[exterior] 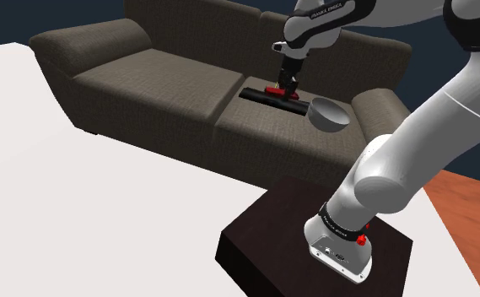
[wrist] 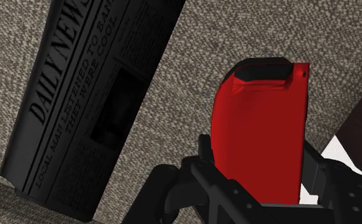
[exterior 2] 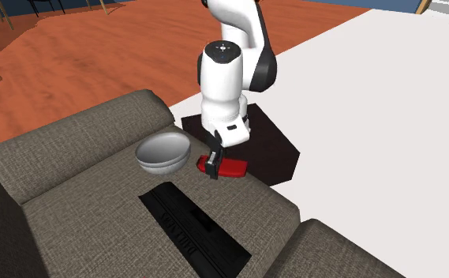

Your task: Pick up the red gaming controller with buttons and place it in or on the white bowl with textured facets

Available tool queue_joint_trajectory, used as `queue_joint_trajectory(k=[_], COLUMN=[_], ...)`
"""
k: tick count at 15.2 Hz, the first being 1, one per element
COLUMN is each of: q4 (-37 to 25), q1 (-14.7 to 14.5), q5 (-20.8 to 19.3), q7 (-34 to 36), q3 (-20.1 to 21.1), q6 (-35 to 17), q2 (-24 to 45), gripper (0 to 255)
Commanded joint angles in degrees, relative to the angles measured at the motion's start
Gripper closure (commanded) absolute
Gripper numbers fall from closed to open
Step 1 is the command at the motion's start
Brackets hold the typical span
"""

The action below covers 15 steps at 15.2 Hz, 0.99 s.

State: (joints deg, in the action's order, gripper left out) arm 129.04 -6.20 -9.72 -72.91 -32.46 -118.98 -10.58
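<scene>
Red controller point(wrist: 262, 127) clasped by end effector point(wrist: 259, 156), beside bowl point(exterior 2: 163, 164).

A grey-brown fabric sofa point(exterior: 162, 80) stands on white floor point(exterior: 78, 211) beside orange wooden boards point(exterior 2: 72, 55)

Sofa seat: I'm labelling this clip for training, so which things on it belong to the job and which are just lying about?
Part of the job:
red controller, clasped by the gripper
pale grey bowl, close beside the controller

Just lying about:
dark newspaper headed DAILY NEWS, lying flat
</scene>
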Motion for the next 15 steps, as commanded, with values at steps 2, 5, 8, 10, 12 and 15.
queue_joint_trajectory(k=[2, 5, 8, 10, 12, 15], q4=[-1.5, -3.1, -4.9, -6.1, -7.4, -6.3], q1=[0.0, 0.0, 0.0, -0.1, -0.1, 1.2], q5=[-0.4, -0.6, -0.7, -0.7, -0.8, -2.2], q7=[0.2, 0.4, 0.5, 0.5, 0.5, -1.2], q3=[0.4, 0.7, 1.0, 1.2, 1.4, 0.4], q6=[2.5, 4.9, 7.3, 8.9, 10.4, 11.1], q2=[-1.1, -1.9, -2.6, -3.0, -3.3, -5.5], gripper=[255, 255, 255, 255, 255, 255])
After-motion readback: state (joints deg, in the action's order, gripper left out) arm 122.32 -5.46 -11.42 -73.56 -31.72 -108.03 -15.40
